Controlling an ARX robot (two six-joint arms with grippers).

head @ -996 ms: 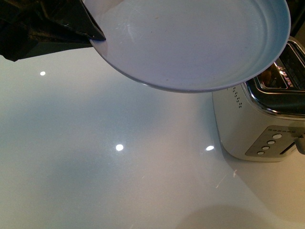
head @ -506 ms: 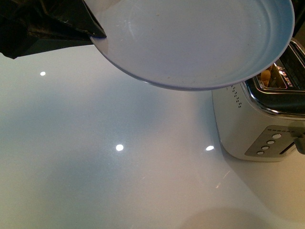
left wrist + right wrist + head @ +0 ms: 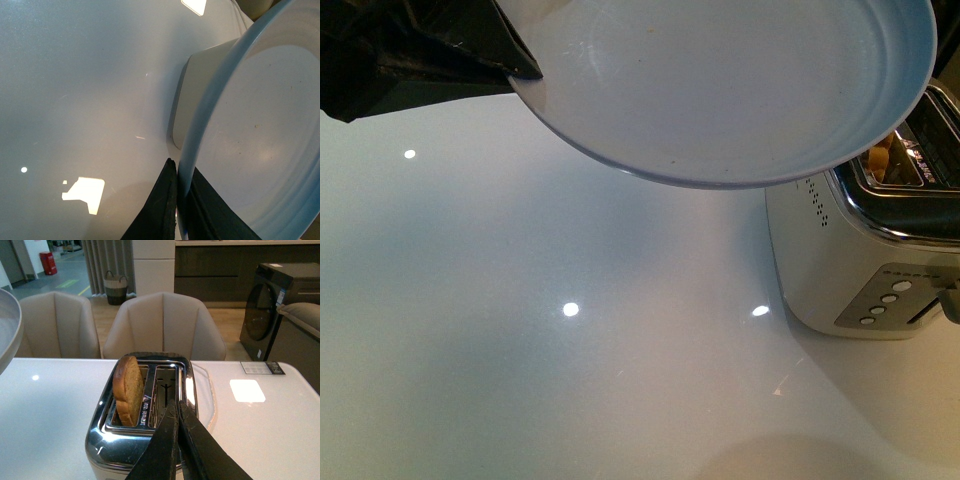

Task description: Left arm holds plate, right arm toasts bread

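On the big white worktop [image 3: 570, 380] stood a shiny toaster [image 3: 840, 270], the pale blue plate [image 3: 720, 80] hung tilted in the air near it, held by the left arm [image 3: 182, 167] with its jaws pinching the rim, the bread [image 3: 128, 395] stood in one toaster slot, and the right arm [image 3: 176, 407] had its jaws pressed together, empty, close by.

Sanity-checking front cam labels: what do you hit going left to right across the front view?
Black angular left gripper clamped on the plate's rim → round pale blue-grey plate held in the air → cream-bodied, chrome-topped toaster on the white table.
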